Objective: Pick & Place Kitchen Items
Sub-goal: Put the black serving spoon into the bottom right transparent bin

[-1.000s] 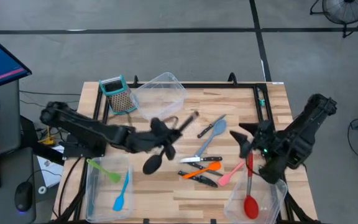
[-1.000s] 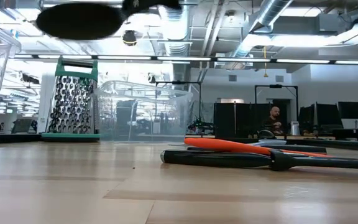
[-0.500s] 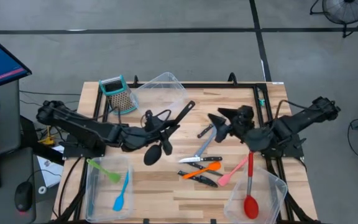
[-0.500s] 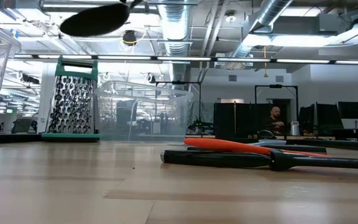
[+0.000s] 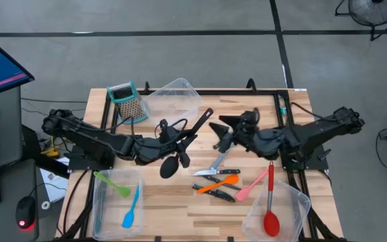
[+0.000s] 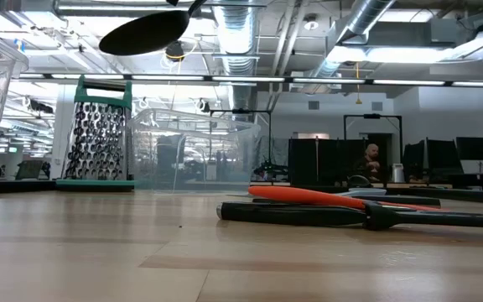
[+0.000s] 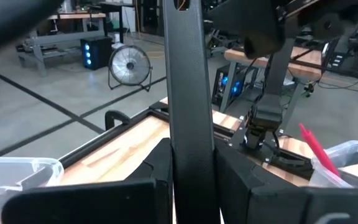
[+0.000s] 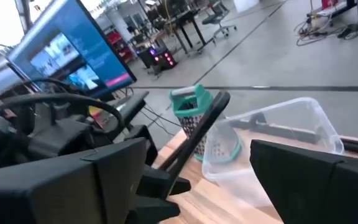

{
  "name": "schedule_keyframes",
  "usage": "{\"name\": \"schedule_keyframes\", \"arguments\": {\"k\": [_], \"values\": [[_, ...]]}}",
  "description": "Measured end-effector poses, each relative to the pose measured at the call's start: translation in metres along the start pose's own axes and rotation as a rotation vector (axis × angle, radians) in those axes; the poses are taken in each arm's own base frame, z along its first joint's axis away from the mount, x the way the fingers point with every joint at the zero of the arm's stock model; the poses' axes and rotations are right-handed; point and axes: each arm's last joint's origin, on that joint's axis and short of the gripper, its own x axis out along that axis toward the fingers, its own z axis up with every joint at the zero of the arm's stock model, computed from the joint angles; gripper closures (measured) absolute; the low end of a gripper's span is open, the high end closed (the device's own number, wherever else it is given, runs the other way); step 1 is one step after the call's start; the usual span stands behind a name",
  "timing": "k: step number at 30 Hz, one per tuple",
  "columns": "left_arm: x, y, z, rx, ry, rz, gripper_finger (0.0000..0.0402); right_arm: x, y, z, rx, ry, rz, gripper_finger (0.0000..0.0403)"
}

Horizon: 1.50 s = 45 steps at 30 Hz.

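A black ladle point(image 5: 180, 144) hangs above the table's middle with my left gripper point(image 5: 173, 140) shut on it. Its bowl point(image 6: 145, 32) floats high over the wood. My right gripper point(image 5: 224, 126) is open and points level toward the table's left. Its fingers are still short of the ladle handle's free end point(image 8: 218, 99), apart from it. On the table lie a grey-blue spatula point(image 5: 230, 146), two black-handled knives point(image 5: 210, 172), an orange spatula point(image 5: 219, 183) and a pink spatula point(image 5: 252, 185). My left gripper pinches the ladle's handle point(image 7: 188, 118) between its two fingers point(image 7: 157, 171), on the stretch nearer the bowl. The fingers come level from the table's left and lie across the handle. The ladle is lifted clear and tilted, its bowl point(image 5: 169, 167) toward the near edge and its handle end point(image 5: 209, 114) toward the far right.
A near-left clear tub point(image 5: 103, 202) holds a green and a blue spatula. A near-right tub point(image 5: 294, 202) holds a red spoon point(image 5: 271, 216). A metal grater point(image 5: 127, 101) and an upright clear tub point(image 5: 175, 96) stand at the far left. A person shows in the room beyond.
My right gripper has swung from over the near-right tub toward the table's left and far side and risen a little. It has turned a little and has stayed open, reaching toward the ladle's handle end. The ladle has turned in my left gripper, and its bowl has shifted.
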Motion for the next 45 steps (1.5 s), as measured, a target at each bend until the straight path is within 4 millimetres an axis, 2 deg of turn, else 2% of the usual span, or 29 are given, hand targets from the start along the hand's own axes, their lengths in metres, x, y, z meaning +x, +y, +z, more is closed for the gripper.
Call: {"name": "schedule_keyframes", "arguments": {"k": [8,20,23,26,33,41,45], "values": [[0.000,0.000,0.000,0.001,0.000,0.000,0.0344,0.025,0.000,-0.013,0.020,0.025,-0.005,0.0121],[0.000,0.000,0.001,-0.003,-0.003,-0.006,0.0343,0.045,-0.008,-0.008,0.032,0.047,0.021,0.0134],[0.000,0.000,0.001,-0.004,-0.004,-0.006,0.0343,0.051,-0.010,-0.010,0.040,0.051,0.018,0.0159],[0.000,0.000,0.001,-0.004,-0.004,-0.006,0.0343,0.057,-0.010,-0.010,0.054,0.047,0.028,0.0204],[0.001,0.000,-0.001,0.021,0.006,0.007,0.0343,0.064,-0.010,-0.009,0.054,0.060,0.074,0.0375],[0.003,0.001,-0.001,0.012,0.010,-0.020,0.0341,0.063,-0.007,-0.009,0.021,0.059,0.098,0.0392],[0.002,0.000,0.001,0.032,0.006,-0.058,0.0318,0.058,-0.010,-0.005,-0.043,0.061,0.092,0.0392]]}}
